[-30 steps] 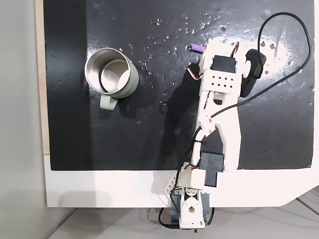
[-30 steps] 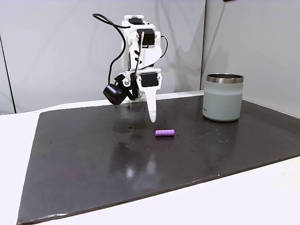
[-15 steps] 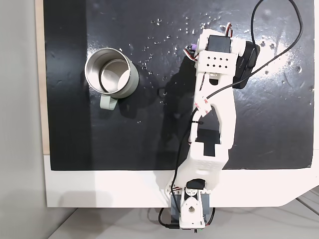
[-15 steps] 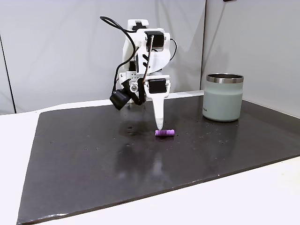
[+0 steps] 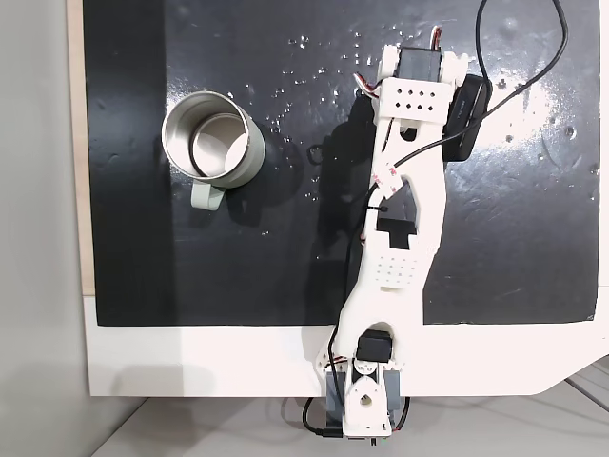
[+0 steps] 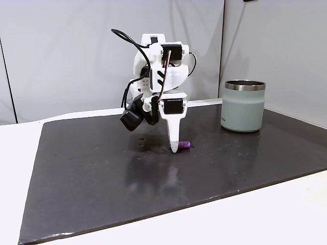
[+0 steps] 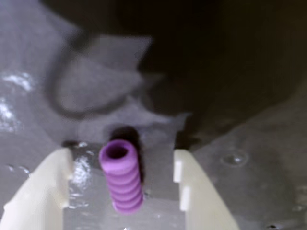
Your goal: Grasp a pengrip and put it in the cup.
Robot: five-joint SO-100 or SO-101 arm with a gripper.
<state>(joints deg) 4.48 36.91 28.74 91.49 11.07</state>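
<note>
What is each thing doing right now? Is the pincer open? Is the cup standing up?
Pincer: open, down at the mat, one finger on each side of the purple grip.
Purple grip: lying on its side on the mat, not squeezed yet.
Cup: standing upright, nothing seen inside.
Black mat: flat, shiny, speckled.

In a fixed view we see the gripper [image 6: 176, 148] covering most of the pengrip [image 6: 186, 145]; its fingers [image 7: 43, 191] run off the wrist view's bottom edge.
</note>
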